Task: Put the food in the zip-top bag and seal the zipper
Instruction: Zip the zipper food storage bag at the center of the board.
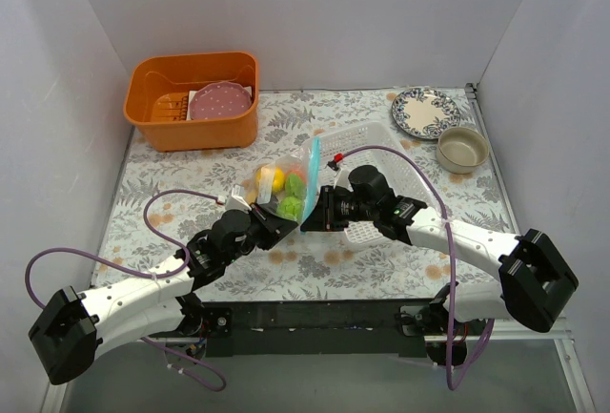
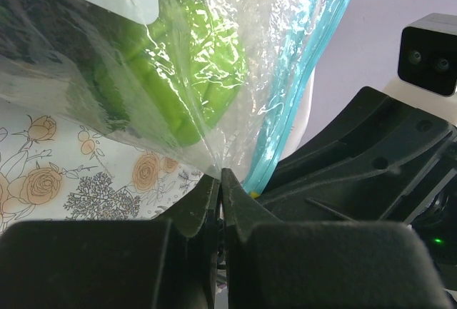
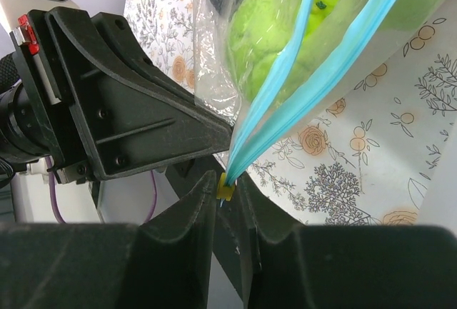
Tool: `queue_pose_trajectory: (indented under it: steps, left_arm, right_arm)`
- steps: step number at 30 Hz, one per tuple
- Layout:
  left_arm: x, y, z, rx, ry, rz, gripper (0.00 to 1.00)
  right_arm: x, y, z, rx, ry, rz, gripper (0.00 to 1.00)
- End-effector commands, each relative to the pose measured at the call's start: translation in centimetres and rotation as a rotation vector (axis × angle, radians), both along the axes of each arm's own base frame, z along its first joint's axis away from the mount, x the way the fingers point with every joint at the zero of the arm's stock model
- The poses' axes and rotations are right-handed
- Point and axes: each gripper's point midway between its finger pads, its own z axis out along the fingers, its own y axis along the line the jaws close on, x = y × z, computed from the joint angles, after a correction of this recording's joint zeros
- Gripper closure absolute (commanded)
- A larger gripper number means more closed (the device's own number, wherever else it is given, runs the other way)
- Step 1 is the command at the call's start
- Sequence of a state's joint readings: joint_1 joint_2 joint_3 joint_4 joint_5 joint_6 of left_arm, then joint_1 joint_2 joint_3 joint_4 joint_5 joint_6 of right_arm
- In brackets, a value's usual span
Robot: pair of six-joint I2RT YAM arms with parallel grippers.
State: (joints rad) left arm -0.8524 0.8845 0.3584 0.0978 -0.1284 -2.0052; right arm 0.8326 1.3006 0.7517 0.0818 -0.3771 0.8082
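So the left gripper [image 2: 220, 177] was clamped shut on the bag's [image 2: 178, 52] corner, I'd guess to keep it taut for zipping. Bag sat mid-table, between both arms, and the food [image 3: 271, 38] looked to be inside. The right gripper [image 3: 227, 180] had its fingers pinched on the zipper's [image 3: 335, 56] near end. The blue strips split apart just past the tips, so it wasn't sealed yet.
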Motion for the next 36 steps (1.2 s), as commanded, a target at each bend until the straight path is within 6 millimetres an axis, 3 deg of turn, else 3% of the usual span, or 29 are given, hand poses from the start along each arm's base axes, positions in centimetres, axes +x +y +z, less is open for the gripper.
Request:
queue_pose_trajectory:
  steps: [1,6,20,26,33,36]
  left_arm:
    - [0.7,-0.3,2.2,-0.108,0.024,0.055,0.98]
    - [0.6,-0.3,2.2,-0.109,0.025,0.054,0.98]
    - [-0.5,-0.3,1.9,-0.179,0.041,0.023,0.76]
    - [-0.9,-0.7,1.1,-0.175,0.060,-0.001,0.76]
    - [-0.8,-1.2,1.8,-0.203,0.038,-0.013,0.74]
    - [-0.8,-1.5,1.6,-0.206,0.047,-0.021,0.80]
  right_arm:
    - [-0.1,0.4,1.3,0.036,-0.034,0.018,0.76]
    - [0.0,0.4,1.3,0.036,-0.035,0.011,0.90]
    - [0.5,0.1,1.8,0.075,-0.033,-0.060,0.93]
    - [0.4,-0.1,1.8,0.090,-0.030,-0.072,0.93]
    - [0.3,-0.2,1.9,0.090,-0.030,-0.071,0.93]
    - [0.3,-0.1,1.9,0.091,-0.029,-0.068,0.93]
